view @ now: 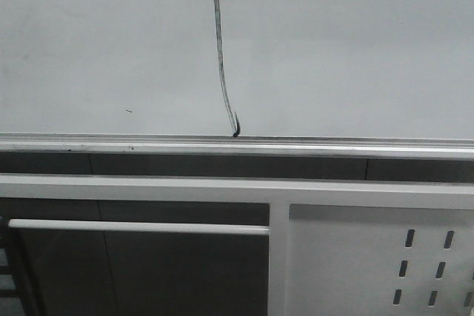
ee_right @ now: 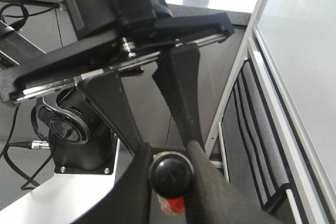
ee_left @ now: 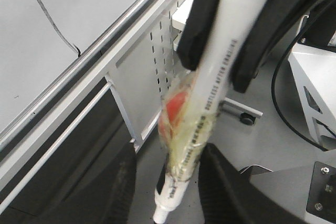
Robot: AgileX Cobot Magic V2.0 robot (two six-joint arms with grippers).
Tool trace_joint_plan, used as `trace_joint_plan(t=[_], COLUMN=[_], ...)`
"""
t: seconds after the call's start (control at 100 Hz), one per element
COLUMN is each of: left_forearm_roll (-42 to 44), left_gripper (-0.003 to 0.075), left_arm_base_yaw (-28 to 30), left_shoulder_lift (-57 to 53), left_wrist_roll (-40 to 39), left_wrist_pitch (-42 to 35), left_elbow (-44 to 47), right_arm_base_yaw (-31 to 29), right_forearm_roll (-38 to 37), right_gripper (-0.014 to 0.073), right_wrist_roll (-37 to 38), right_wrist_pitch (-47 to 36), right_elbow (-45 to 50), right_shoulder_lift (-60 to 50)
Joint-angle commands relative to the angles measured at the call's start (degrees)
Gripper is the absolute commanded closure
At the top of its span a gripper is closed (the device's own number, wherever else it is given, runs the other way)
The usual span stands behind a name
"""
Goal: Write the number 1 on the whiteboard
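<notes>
The whiteboard fills the top of the front view, and the number 1 runs down it as a thin black stroke to the silver rail. No gripper shows in that view. In the left wrist view the number 1 is at the upper left, on the whiteboard. My right gripper is shut on a white marker wrapped in yellowish and red tape. My left gripper is open, its fingers on either side of the marker's lower end. The right wrist view shows the right gripper pinching the marker's black cap.
Below the board stand a white perforated panel and a white crossbar. A tiny dark speck marks the board left of the stroke. A caster wheel and black cables lie beyond the marker. The robot base sits beside the arms.
</notes>
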Motion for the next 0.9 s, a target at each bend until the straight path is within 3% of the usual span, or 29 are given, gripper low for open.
trace_joint_plan(t=[0.0,0.89], left_forearm_roll=[-3.1,-4.3], left_gripper=[0.0479,0.0479], left_arm_base_yaw=[-0.2,-0.2], left_shoulder_lift=[0.8,0.8], left_wrist_roll=[-0.7,-0.7], left_wrist_pitch=[-3.8,-4.1], left_elbow=[-1.9,-1.9], right_arm_base_yaw=[-0.4,-0.1], right_forearm_roll=[0.9,2.4], right_gripper=[0.0663,0.0663], right_wrist_roll=[-0.2,-0.2], right_wrist_pitch=[0.1,3.0], right_elbow=[-1.8,-4.9], right_shoulder_lift=[-0.9,-0.9])
